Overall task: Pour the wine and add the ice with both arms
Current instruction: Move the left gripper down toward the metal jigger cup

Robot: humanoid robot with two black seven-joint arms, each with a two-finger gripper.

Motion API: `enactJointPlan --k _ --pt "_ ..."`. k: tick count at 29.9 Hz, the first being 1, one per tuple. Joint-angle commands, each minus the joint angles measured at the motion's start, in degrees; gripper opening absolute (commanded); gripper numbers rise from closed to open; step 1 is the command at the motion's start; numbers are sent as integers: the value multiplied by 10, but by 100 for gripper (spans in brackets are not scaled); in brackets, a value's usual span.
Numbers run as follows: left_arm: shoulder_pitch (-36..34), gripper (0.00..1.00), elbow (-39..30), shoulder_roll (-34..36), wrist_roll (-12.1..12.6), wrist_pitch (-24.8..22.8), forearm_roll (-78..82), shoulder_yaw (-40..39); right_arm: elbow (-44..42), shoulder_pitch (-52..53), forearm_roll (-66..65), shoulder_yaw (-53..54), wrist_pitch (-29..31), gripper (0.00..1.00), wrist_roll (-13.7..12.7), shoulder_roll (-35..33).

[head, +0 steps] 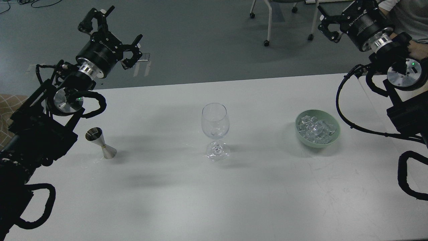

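Observation:
An empty clear wine glass (215,129) stands upright at the table's middle. To its left is a small steel jigger (100,143); the wine is not visible and I cannot tell whether the jigger holds any. To the right, a pale green bowl (335,134) holds a heap of clear ice (314,127) cubes. My left gripper (117,33) hangs open and empty beyond the table's far left edge, well above the jigger. My right gripper (323,21) is raised at the far right, open and empty, behind and above the bowl.
The white table (214,201) has bare surface in front of the glass. Beyond its far edge is grey floor with the legs of wheeled chairs (267,23). A person (408,13) stands at the top right, close to my right arm.

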Motion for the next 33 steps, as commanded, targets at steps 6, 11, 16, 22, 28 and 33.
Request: enactJointPlan --k 6,11,16,22,28,33 --pt "-6 98 4 -1 1 5 1 6 2 -1 0 0 -1 100 -1 -3" --pt "-19 98 42 -1 3 26 2 9 -2 1 0 1 -3 100 -1 -1" --pt "-19 98 55 -7 -6 -5 1 6 -7 22 -1 -12 -3 100 -3 3" --pt "-23 98 57 -6 -64 -5 1 3 -8 28 2 -22 -3 100 -3 11" --pt "-23 98 54 -10 -64 -5 3 6 -6 25 2 -19 -5 100 0 22" --pt "-30 98 54 -20 -63 4 3 6 -3 25 2 -22 -6 100 -17 22"
